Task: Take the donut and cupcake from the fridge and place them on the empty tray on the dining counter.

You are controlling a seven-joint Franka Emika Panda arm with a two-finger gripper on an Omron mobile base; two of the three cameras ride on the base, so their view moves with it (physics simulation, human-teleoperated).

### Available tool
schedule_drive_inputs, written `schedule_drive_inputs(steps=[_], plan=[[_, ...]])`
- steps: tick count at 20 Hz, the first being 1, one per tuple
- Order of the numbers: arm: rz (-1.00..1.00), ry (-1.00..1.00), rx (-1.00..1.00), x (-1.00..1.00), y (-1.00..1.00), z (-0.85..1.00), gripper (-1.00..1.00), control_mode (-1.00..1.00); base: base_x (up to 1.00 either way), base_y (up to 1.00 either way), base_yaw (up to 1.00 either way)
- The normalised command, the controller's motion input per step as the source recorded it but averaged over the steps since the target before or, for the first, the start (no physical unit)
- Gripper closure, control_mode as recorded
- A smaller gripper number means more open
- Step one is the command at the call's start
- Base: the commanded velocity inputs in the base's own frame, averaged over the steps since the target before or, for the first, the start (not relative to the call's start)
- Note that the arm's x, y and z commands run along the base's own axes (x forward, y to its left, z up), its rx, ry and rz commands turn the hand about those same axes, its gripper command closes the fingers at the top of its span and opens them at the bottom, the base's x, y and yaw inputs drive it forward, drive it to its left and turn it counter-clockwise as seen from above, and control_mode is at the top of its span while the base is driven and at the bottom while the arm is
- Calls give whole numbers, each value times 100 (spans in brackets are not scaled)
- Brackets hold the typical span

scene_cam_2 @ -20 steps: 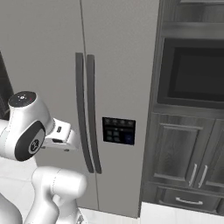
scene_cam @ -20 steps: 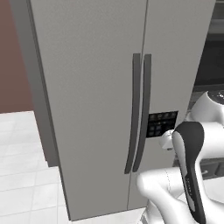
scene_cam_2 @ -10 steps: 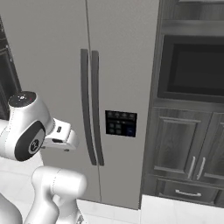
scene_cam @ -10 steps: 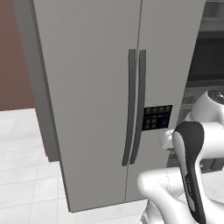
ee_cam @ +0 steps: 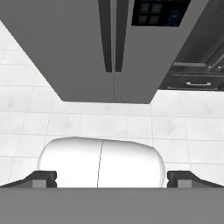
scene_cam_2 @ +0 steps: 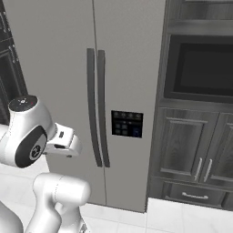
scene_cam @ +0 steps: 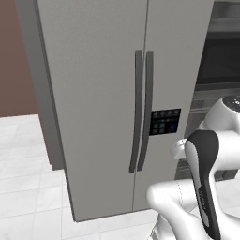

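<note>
The fridge (scene_cam: pixel 103 93) stands straight ahead, a tall grey unit with both doors shut and two long dark handles (scene_cam: pixel 142 112) side by side at its middle seam. The right base view shows the same fridge (scene_cam_2: pixel 127 59), and the hand view looks down its front (ee_cam: pixel 74 48) toward the floor. My gripper (ee_cam: pixel 112 178) is open, its two dark fingertips (ee_cam: pixel 43 177) wide apart with nothing between them, well short of the doors. The arm is folded low in front of the base. The donut and cupcake are hidden; the tray and dining counter are out of view.
A dark control panel (scene_cam_2: pixel 127 124) sits on the fridge's right door. Dark cabinets with a built-in oven (scene_cam_2: pixel 200 68) and drawers (scene_cam_2: pixel 195 195) adjoin the fridge on its right. White tiled floor (scene_cam: pixel 28 197) spreads in front and to the left, below a brownish wall (scene_cam: pixel 14 56).
The whole picture has shifted a little as the base moved, and the fridge now looks slightly farther away. The doors stay shut and the gripper stays open.
</note>
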Motion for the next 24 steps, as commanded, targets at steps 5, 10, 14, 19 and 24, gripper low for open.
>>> schedule_drive_inputs(steps=[5, 10, 14, 19, 24], plan=[[0, 0, 0, 18, 0, -12, -100, -100, 0, 0, 0], [0, -17, 4, 60, -2, -15, -100, -100, 0, 0, 0], [0, -26, 7, 93, 0, -4, -100, -100, 0, 0, 0], [-4, -12, 3, 98, 0, 2, -100, -100, 0, 0, 0], [-7, -11, 1, 86, 0, 13, -100, -100, 0, 0, 0]])
